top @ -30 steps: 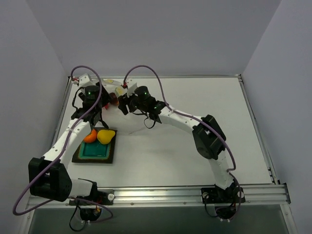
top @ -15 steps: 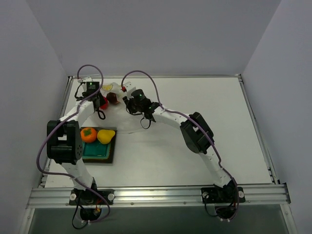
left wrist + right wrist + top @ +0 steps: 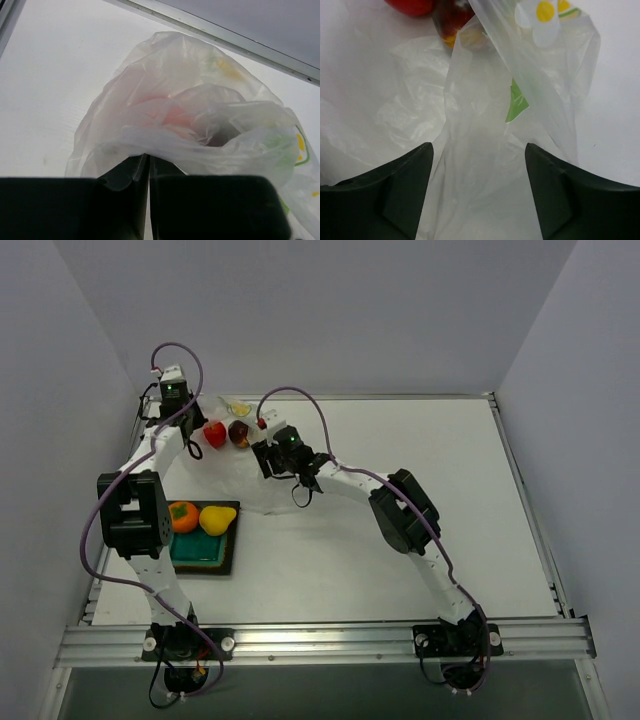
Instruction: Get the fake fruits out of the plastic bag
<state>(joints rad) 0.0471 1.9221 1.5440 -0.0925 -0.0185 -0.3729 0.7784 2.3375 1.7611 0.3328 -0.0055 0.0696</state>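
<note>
Top external view: the plastic bag (image 3: 245, 480) lies at the table's (image 3: 400, 540) 10 o'clock, with the red fruit (image 3: 214, 433) and dark red fruit (image 3: 239, 433) at its 11 o'clock edge. The orange fruit (image 3: 182, 516) and yellow pear (image 3: 217, 519) sit on the green tray (image 3: 200, 552) at 8 o'clock. Left wrist view alone: left gripper (image 3: 149, 165), jaws pressed together, pinching bag film. Right wrist view: right gripper (image 3: 477, 195), jaws spread over the bag.

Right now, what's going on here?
The left tool is shut on the plastic bag film; the right tool hangs open over it. The orange fruit and yellow fruit sit on the green tray. The red fruit and dark red fruit lie at the bag's far end, unclear if free of it.
</note>
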